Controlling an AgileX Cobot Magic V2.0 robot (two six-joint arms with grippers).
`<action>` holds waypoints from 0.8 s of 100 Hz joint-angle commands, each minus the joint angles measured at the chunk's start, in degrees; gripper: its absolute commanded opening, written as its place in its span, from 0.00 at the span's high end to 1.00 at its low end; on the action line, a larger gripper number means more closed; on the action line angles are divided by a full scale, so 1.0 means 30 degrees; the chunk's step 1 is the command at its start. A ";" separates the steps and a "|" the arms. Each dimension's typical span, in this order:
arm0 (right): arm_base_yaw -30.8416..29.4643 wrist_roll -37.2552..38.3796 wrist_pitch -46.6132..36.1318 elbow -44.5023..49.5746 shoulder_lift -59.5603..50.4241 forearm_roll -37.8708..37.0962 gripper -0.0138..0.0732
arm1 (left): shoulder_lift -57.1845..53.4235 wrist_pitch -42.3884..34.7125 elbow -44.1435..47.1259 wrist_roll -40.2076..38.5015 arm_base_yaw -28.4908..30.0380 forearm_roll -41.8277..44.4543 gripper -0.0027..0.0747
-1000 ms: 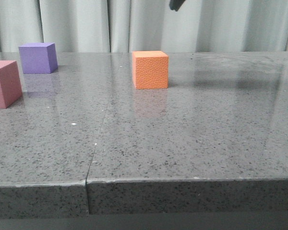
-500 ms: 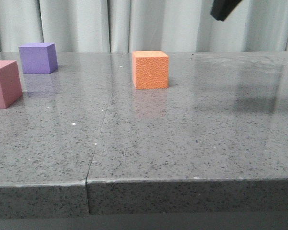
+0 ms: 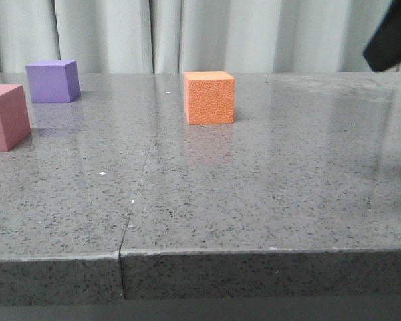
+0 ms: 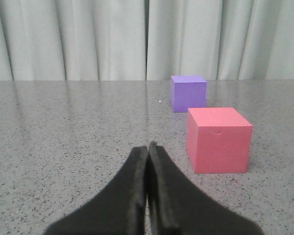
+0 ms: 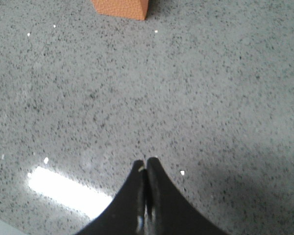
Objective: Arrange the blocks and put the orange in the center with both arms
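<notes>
Blocks aren't lined up yet: orange cube [image 3: 209,97] sits mid-surface [image 3: 254,194], while the purple cube [image 3: 52,81] and pink cube [image 3: 6,117] are both off on the left side, near each other but not touching. Left claw [image 4: 148,147] is pinched closed on nothing, low over the surface with pink just beside it. Right claw [image 5: 146,164] is closed and empty too, well apart from orange. My guess: one of the two needs carrying to orange's other side, so open wide, square up to flat faces, squeeze gently since they look like foam.
</notes>
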 commanded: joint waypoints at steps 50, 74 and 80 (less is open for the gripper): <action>-0.0016 -0.0360 -0.4557 0.6629 -0.8632 -0.0091 0.92 | -0.0515 -0.1497 -0.0836 -0.0167 0.0031 -0.0799 0.99; -0.0016 -0.0360 -0.4472 0.6697 -0.9038 -0.0075 0.92 | 0.0416 0.2559 -0.4363 -0.0167 0.0031 -0.0799 0.99; -0.0016 -0.0360 -0.4472 0.6697 -0.9038 -0.0075 0.92 | 0.1188 0.3572 -0.5508 -0.0167 0.0031 -0.0799 0.99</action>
